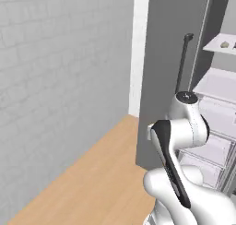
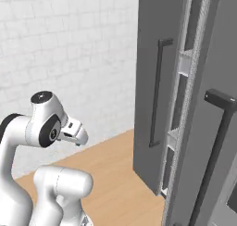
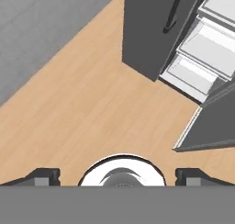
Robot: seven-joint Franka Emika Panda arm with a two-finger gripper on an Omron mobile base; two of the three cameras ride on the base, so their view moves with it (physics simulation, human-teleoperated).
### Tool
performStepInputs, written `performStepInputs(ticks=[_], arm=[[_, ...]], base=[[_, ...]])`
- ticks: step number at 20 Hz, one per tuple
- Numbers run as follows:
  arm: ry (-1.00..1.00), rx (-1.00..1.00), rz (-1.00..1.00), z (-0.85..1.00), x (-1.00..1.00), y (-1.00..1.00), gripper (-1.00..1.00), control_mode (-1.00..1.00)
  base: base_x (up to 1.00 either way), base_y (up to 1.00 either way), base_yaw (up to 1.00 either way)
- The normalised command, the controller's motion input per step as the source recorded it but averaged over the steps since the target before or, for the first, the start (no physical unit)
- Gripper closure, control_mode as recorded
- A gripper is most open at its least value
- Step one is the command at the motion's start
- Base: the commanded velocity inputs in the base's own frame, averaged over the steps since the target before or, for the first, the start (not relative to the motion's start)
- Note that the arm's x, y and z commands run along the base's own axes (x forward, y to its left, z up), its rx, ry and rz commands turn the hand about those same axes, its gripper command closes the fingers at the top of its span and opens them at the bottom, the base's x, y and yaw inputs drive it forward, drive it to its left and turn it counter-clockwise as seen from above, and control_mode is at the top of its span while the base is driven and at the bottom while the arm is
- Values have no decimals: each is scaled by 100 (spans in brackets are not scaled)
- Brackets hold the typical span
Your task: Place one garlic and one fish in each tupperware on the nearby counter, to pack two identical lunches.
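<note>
A: In front of the open fridge [image 1: 161,58], which step is this?
B: Fetching, I'd judge. The gripper [image 3: 118,178] hangs spread wide, holding nothing, above the wooden floor [image 3: 92,103].
A: And the garlic [image 1: 224,44]?
B: Probably that lump on an upper shelf [image 1: 215,47], well away from the hand. It's too small to tell its axis. Next it must reach up.

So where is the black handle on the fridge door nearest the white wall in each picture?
Left base view: handle upper right, above the arm.
Right base view: handle at the middle, right of the arm.
Hand view: handle at the top, right of centre.
Shared landmark: the wooden floor under its grey door.
</note>
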Motion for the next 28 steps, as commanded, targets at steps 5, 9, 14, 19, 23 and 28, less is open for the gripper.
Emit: performStepInputs(ticks=[5,9,14,19,23,28], arm=[[0,0,0,0,0,0,-100,100],[0,0,0,0,0,0,-100,100],[0,0,0,0,0,0,-100,100],[0,0,0,0,0,0,-100,100],[0,0,0,0,0,0,-100,100],[0,0,0,0,0,0,-100,100]], base=[[7,4,-91],[29,51,-74],[24,55,-63],[55,30,-50],[54,22,-8],[56,1,2]])
